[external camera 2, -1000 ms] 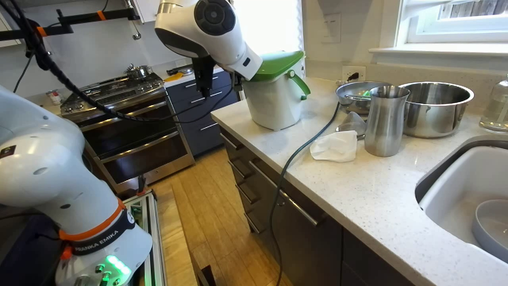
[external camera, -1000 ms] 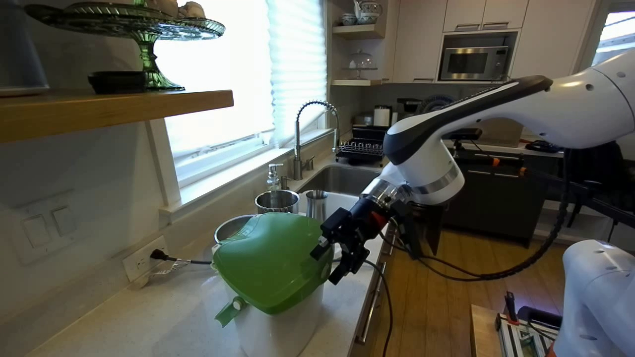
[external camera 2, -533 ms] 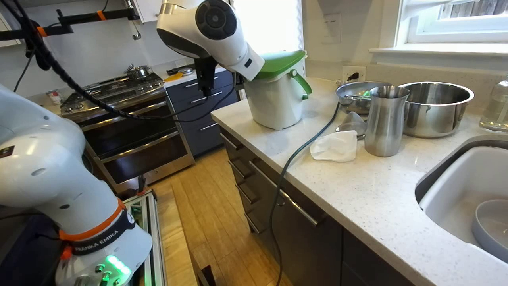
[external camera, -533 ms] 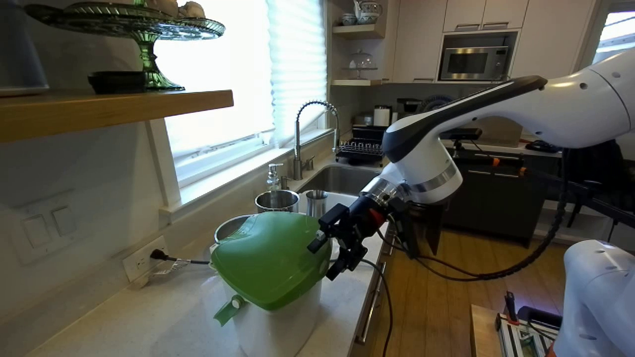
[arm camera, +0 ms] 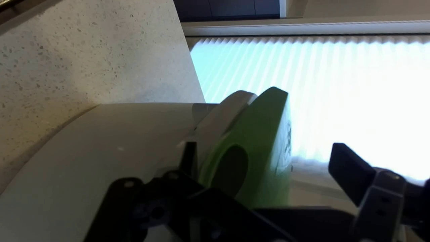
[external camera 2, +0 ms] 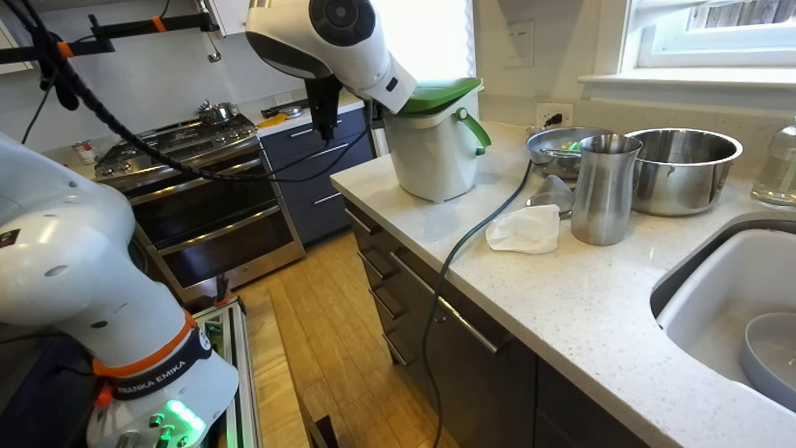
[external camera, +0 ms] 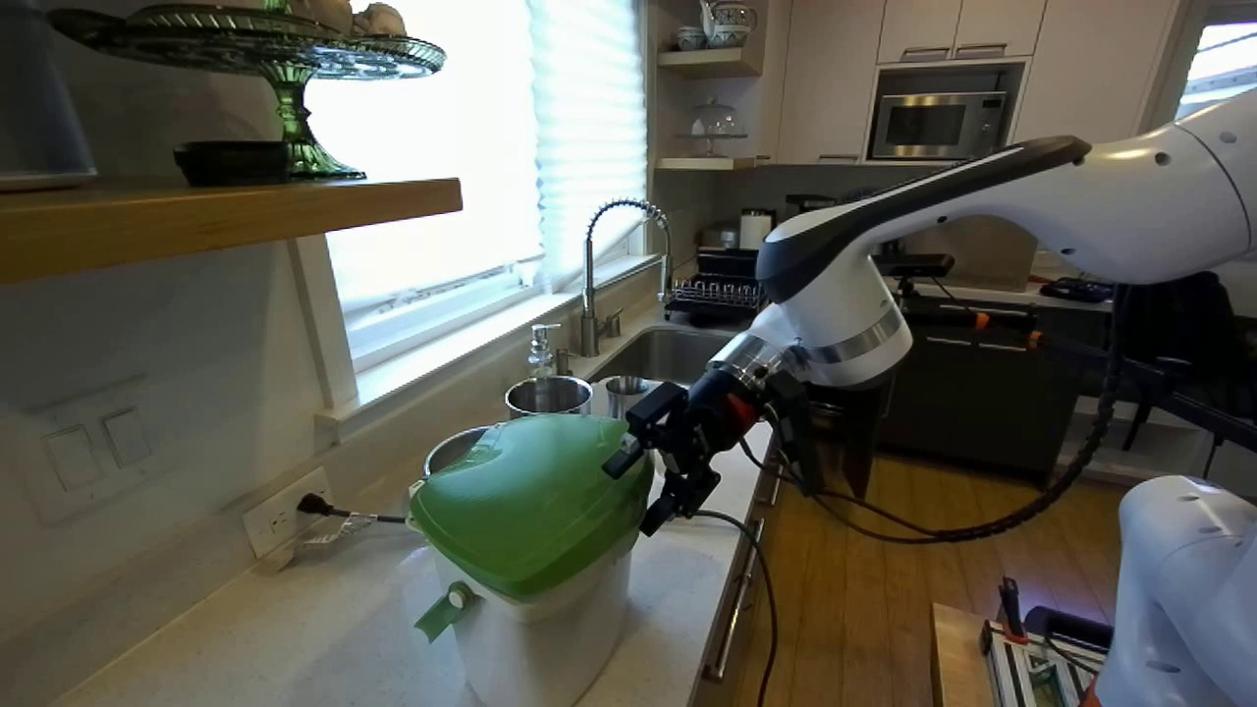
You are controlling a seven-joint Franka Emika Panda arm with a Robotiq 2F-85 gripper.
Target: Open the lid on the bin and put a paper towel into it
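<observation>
The glossy green lid [external camera: 530, 506] sits tilted on the cream bin [external camera: 550, 648], with a strip of the bin's rim showing beneath it. The lid [external camera 2: 443, 92] and bin [external camera 2: 430, 155] also show at the counter's corner in an exterior view. My gripper [external camera: 636, 491] is open at the lid's edge. In the wrist view, the open fingers [arm camera: 263, 148] are on either side of the lid's edge [arm camera: 260, 134]; one is on the bin's side [arm camera: 111, 144], the other above the lid. The white paper towel [external camera 2: 522, 230] lies crumpled on the counter.
A metal cup [external camera 2: 603, 193], a steel pot [external camera 2: 681, 177] and a steel bowl [external camera 2: 563, 140] stand near the paper towel. A dark cord [external camera 2: 479, 227] crosses the counter and hangs over its edge. The sink [external camera 2: 740, 311] lies beyond. A wooden shelf [external camera: 226, 221] juts out above the counter.
The gripper has moved up and slightly toward the window. The lid's near side has risen, showing the bin's rim. The bin has shifted slightly. The paper towel has not moved.
</observation>
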